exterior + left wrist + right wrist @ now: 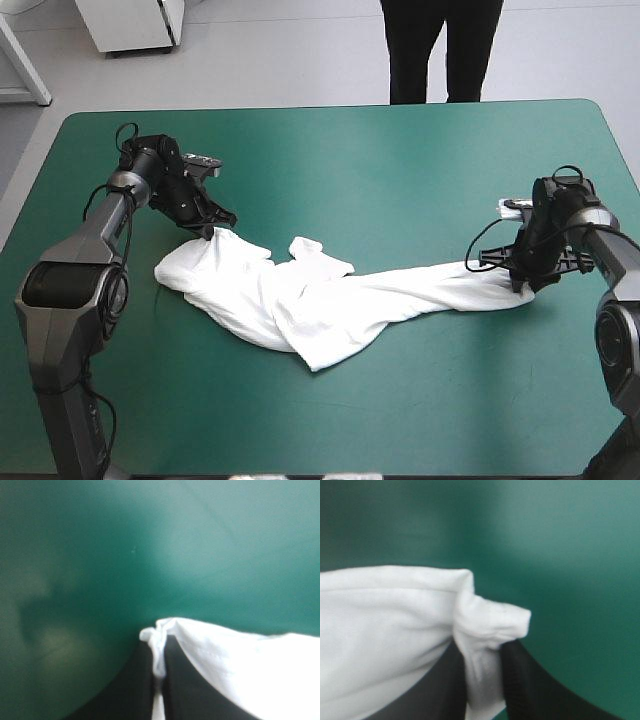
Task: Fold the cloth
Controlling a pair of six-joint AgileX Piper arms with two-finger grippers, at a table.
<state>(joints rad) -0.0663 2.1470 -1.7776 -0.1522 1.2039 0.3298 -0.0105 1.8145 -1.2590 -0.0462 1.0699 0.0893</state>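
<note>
The white T-shirt (310,300) lies stretched and rumpled across the middle of the teal-green table, pulled out between both arms. My left gripper (213,231) is shut on the T-shirt's left end, low at the table. In the left wrist view a pinch of white cloth (158,650) sits between the black fingers (135,685), and my left gripper (159,667) points at bare cover. My right gripper (520,280) is closing on the T-shirt's right end. The right wrist view shows a bunched fold (487,630) between the fingers of my right gripper (482,675).
The teal-green cover (380,160) is bare behind the T-shirt, up to the far edge. More bare cover (420,410) lies in front, toward the near edge.
</note>
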